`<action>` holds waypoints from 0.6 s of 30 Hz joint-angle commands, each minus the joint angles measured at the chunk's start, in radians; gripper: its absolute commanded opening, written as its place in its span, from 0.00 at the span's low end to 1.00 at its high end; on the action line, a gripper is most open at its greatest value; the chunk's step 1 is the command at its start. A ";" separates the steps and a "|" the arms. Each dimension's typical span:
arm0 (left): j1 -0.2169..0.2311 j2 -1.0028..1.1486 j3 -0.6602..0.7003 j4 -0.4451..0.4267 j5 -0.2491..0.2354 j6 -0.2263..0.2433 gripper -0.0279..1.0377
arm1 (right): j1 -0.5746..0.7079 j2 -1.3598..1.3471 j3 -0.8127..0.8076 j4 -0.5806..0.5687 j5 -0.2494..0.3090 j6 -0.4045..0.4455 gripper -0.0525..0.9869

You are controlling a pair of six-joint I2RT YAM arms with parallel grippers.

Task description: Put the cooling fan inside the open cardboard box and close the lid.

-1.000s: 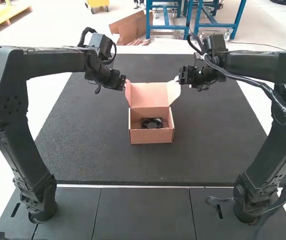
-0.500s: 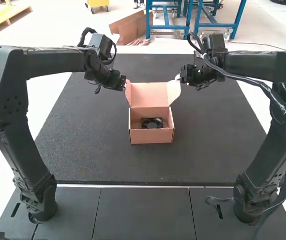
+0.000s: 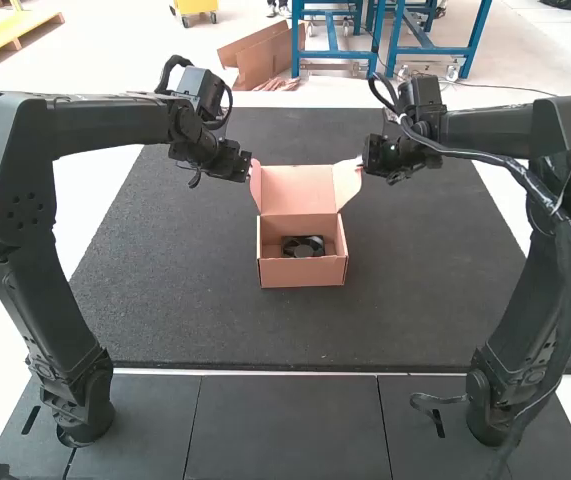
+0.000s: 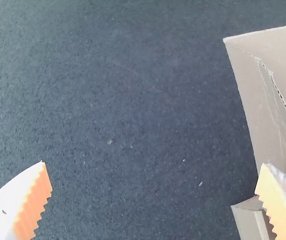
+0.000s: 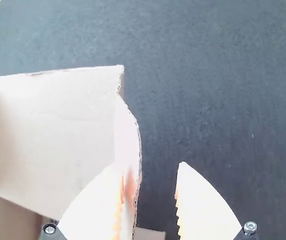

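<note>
Across the bench (image 3: 165,300), a black mat over most of its top. Near the mat's middle, a little toward the far edge: the cardboard box (image 3: 302,268), mouth upward, front wall facing the near edge. Hinged on the box's far wall, the lid (image 3: 300,190), upright and tilted slightly back, inner face toward the near edge, with a side flap (image 3: 346,180) angled out toward the bench's right edge. Flat on the box floor, the cooling fan (image 3: 303,246), dark and face up; no clear long axis to make out, its near part cut off by the front wall and its blades too small to tell. At the lid's upper left corner, the left gripper (image 3: 240,170), spread wide open in the left wrist view (image 4: 153,205), one orange-padded finger just against the cardboard edge, the other well apart over bare mat. At the side flap's top edge, the right gripper (image 3: 365,160), astride it and open (image 5: 150,195): flap against one pad, a visible gap to the other.
</note>
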 commanded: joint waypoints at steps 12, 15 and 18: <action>0.003 0.006 0.031 -0.001 0.009 -0.010 0.93 | -0.009 -0.006 0.026 0.005 -0.046 0.018 0.30; 0.003 0.006 0.033 -0.001 0.009 -0.010 0.93 | -0.009 -0.006 0.027 -0.001 -0.049 0.018 0.30; 0.003 0.006 0.031 -0.001 0.009 -0.010 0.93 | -0.009 -0.006 0.027 -0.007 -0.063 0.020 0.24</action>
